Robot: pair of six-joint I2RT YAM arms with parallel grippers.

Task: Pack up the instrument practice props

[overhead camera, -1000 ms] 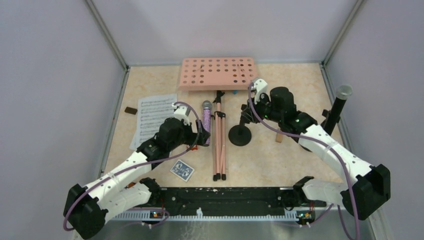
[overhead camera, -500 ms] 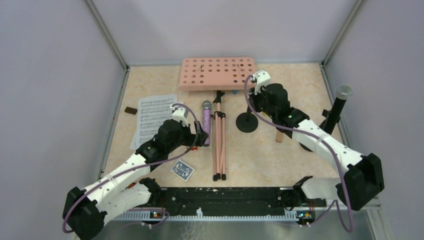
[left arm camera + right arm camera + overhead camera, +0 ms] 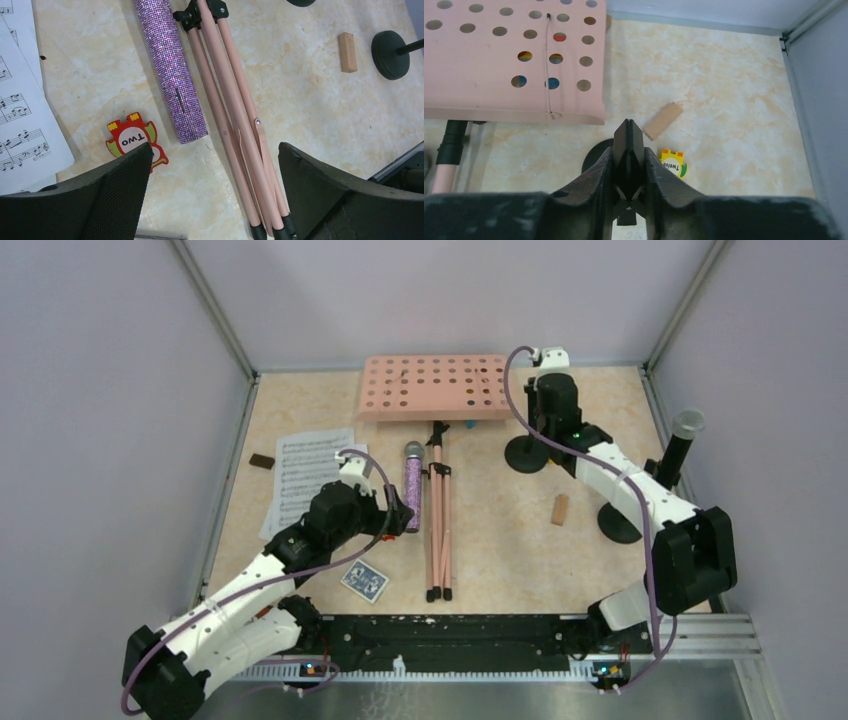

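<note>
My right gripper point(image 3: 540, 430) point(image 3: 628, 154) is shut on the upright stem of a black round-based mic holder point(image 3: 525, 454), whose base point(image 3: 595, 156) shows below the fingers. It stands beside the right corner of the salmon-pink perforated music rack point(image 3: 430, 387) point(image 3: 499, 65). My left gripper point(image 3: 396, 508) point(image 3: 212, 175) hangs open over the lower end of the purple-glitter microphone point(image 3: 411, 485) point(image 3: 175, 75) and the folded tripod legs point(image 3: 438, 520) point(image 3: 235, 115). Sheet music point(image 3: 308, 478) point(image 3: 20, 115) lies to the left. A black grey-headed microphone point(image 3: 680, 448) stands in a second holder point(image 3: 620, 523) at the right.
A blue card pack point(image 3: 364, 580) lies near the front. A wooden block point(image 3: 560, 509) point(image 3: 347, 52) lies at mid right, another point(image 3: 662, 120) behind the held holder. A red "Two" toy point(image 3: 135, 142) and a yellow "Twelve" toy point(image 3: 673, 163) lie flat. Walls close in the sides and back.
My right arm has carried the mic holder from the middle of the table to the back right, next to the rack's right corner. The left arm has barely shifted.
</note>
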